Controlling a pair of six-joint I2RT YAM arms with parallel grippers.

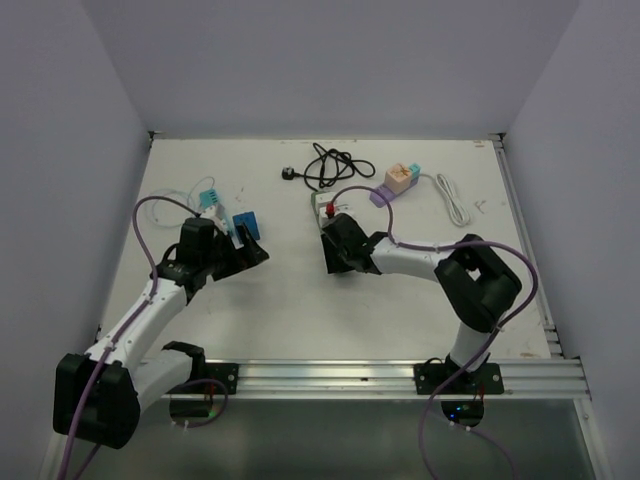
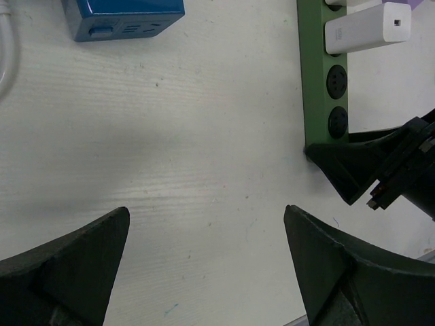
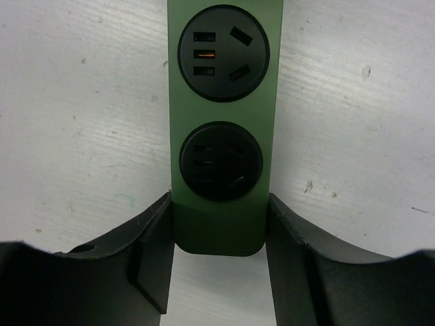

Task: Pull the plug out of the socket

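Top view: the right gripper sits at the near end of the green power strip mid-table, with the left gripper well apart to its left.

Left wrist view: the left jaws are spread wide, with only bare table between them. The white plug sits seated farther along the strip, beyond two empty sockets, and a blue box lies at the top.

Right wrist view: the right fingers press both flanks of the strip's end, clamped and anchoring it.

So the bracing looks done, the pull not yet begun. Next, I'd say, the left arm must swing across to the plug, close on its body and draw it straight out while the right holds firm.
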